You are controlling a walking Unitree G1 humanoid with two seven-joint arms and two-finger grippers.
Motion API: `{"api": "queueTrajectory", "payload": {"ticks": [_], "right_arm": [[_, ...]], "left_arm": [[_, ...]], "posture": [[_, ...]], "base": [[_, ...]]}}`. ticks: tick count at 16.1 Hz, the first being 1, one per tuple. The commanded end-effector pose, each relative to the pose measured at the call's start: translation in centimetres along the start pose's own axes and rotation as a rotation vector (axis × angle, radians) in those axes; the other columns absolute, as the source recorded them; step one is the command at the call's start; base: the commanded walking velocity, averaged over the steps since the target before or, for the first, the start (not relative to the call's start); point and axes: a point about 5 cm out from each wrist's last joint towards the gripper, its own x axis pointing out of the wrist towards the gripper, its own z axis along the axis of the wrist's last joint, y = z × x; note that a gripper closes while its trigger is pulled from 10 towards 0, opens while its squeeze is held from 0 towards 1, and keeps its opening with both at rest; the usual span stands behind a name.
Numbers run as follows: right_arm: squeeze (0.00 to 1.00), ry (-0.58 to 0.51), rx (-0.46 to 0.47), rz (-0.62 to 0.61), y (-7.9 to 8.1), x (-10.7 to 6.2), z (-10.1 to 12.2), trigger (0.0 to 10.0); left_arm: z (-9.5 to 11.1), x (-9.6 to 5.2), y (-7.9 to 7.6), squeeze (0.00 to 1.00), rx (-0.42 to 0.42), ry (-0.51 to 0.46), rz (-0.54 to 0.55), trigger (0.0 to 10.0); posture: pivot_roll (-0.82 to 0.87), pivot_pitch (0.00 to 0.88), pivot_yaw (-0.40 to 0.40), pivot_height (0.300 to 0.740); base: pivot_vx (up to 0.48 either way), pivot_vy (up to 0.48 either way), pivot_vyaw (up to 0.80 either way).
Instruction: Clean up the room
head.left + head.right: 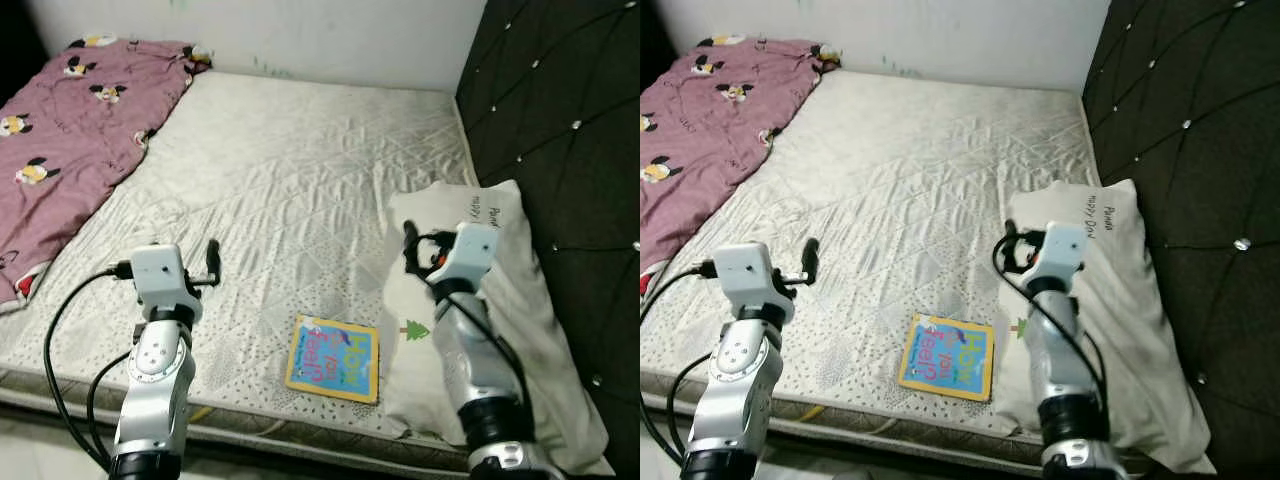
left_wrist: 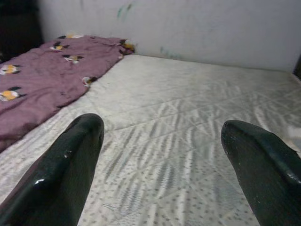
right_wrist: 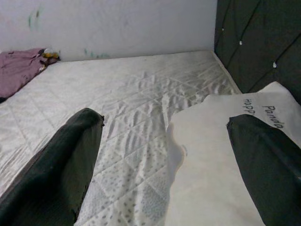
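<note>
**A:** What lies on the bed?

**B:** A bare white quilted mattress fills the scene. At about 6 o'clock, near its front edge, a children's book lies flat, cover up. It has a yellow border, a blue panel and big colourful letters. I can make out "How", but the rest is too small to read.

**A:** Anything else?

**B:** At 4 o'clock, a white pillow lies along the dark tufted headboard. The book is just beside its edge. The pillow bears handwriting that seems to read "Happy Panda", and a small green tree print. At 10 o'clock, a maroon blanket with cartoon-mouse figures lies spread along the left side of the bed from the white wall.

**A:** Where are the robot's grippers?

**B:** The left gripper hovers over the mattress at 8 o'clock, fingers spread wide, holding nothing. The right gripper is raised over the pillow's inner edge at 3 o'clock, fingers also wide apart and empty.
</note>
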Motion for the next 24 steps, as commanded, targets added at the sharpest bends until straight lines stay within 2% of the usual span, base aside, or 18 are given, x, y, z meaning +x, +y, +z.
{"api": "queueTrajectory", "payload": {"ticks": [1,4,7,8,11,12,14,16,18,20,24], "right_arm": [[0.00,-0.032,-0.001,-0.008,-0.2,-0.1,0.8,10.0],[0.00,-0.037,-0.018,-0.016,-1.1,-0.9,0.4,10.0],[0.00,-0.036,-0.020,-0.058,-1.6,-1.7,0.0,10.0],[0.00,-0.041,-0.005,-0.087,-1.7,-2.0,0.0,10.0],[0.00,-0.035,0.000,-0.095,-1.4,-2.4,-0.2,10.0],[0.00,-0.031,-0.001,-0.074,-1.1,-2.5,-0.2,10.0],[0.00,-0.034,-0.045,0.007,-0.5,-2.0,0.5,10.0],[0.00,-0.015,-0.060,0.051,-0.2,-1.3,0.6,10.0],[0.00,-0.003,-0.077,0.142,1.5,-0.4,0.8,10.0],[0.00,0.005,-0.080,0.170,2.1,-0.2,0.8,10.0],[0.00,0.023,-0.077,0.166,2.1,-0.6,0.4,10.0]], "left_arm": [[0.4,-0.4,-0.2,0.00,0.011,-0.013,-0.030,10.0],[0.2,-1.3,0.7,0.00,0.047,-0.015,-0.022,10.0],[0.0,-2.2,1.1,0.00,0.057,0.012,-0.040,10.0],[-0.1,-1.9,0.5,0.00,0.068,0.021,-0.083,10.0],[0.3,-1.4,0.1,0.00,0.069,0.014,-0.109,10.0],[0.4,-1.3,0.1,0.00,0.062,0.007,-0.096,10.0],[0.0,-1.9,0.1,0.00,-0.001,0.017,-0.035,10.0],[-0.2,-2.4,-0.5,0.00,-0.034,0.012,-0.009,10.0],[-0.4,-3.3,-0.3,0.00,-0.047,0.000,0.043,10.0],[-0.5,-3.6,0.3,0.00,-0.046,0.004,0.064,10.0],[-0.4,-3.8,0.7,0.00,-0.053,0.013,0.054,10.0]], "posture": [[-0.01,0.000,-0.004,0.740],[0.00,0.000,-0.006,0.740],[-0.01,0.000,0.050,0.740],[-0.01,0.000,0.068,0.740],[-0.02,0.000,0.077,0.740],[-0.02,0.000,0.055,0.740],[-0.01,0.000,-0.006,0.740],[0.02,0.005,-0.077,0.740],[0.04,0.009,-0.124,0.740],[0.05,0.015,-0.135,0.740],[0.04,0.029,-0.122,0.740]], "base": [[0.000,0.000,-0.40],[0.000,0.000,-0.13],[0.000,0.000,0.00],[0.000,0.000,0.00],[0.000,0.000,0.00],[0.000,0.000,0.00],[0.000,0.000,0.00],[0.000,0.000,0.00],[0.000,0.000,0.00],[0.000,0.000,0.00],[0.000,0.000,-0.33]]}}
